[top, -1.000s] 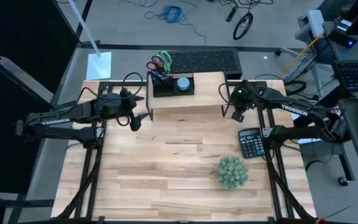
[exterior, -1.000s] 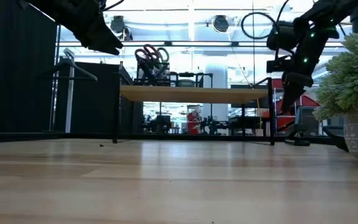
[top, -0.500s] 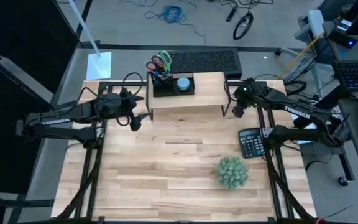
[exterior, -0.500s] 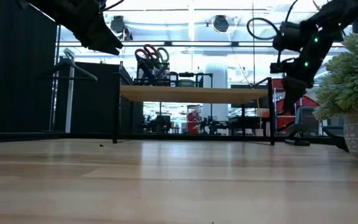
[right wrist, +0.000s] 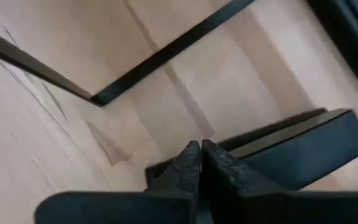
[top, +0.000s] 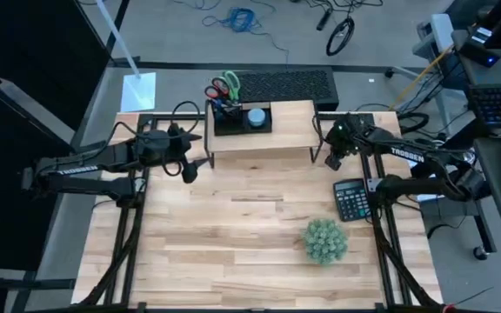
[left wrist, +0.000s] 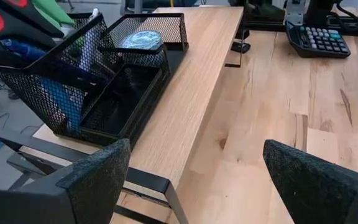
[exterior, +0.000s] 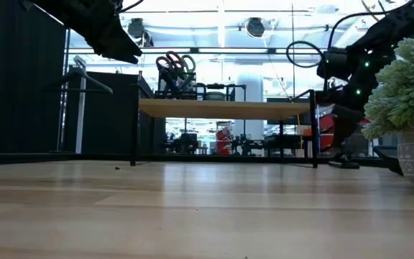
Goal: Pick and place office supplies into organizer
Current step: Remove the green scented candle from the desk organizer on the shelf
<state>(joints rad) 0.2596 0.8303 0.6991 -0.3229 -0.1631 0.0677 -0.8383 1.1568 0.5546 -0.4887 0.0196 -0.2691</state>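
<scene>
Black wire mesh makes up the organizer point(top: 242, 117), which sits on the wooden riser shelf point(top: 290, 130), well up from the bench point(top: 233, 235). It already holds the red-handled scissors point(top: 217, 89) and green-handled scissors point(top: 230, 80), blades down in the taller cup, with blue pens point(left wrist: 55, 102) beside them and a round bluish item point(top: 257, 115) in a square compartment.

The left pincer point(top: 190, 165) hovers just off the shelf's near left corner, the organizer ahead of it and slightly to one side; its fingers point(left wrist: 95, 177) are spread wide and carry nothing. The right pincer point(top: 332, 159) hangs near the shelf's right leg, its fingertips point(right wrist: 191, 158) pressed together with nothing between them. The black calculator point(top: 351, 198) lies just beyond it on the bench, and the fuzzy green plant point(top: 324, 240) farther off.

A loose black stapler-like item shows on the bench, so the job isn't done. Should anything need resetting, pens are light, stiff and smooth, prone to roll or slip, so a hold across the middle of the barrel suits best. Scissors are heavier at the handles, so a hold near the pivot would keep them from swinging. The mesh organizer is light and could slide if nudged.
</scene>
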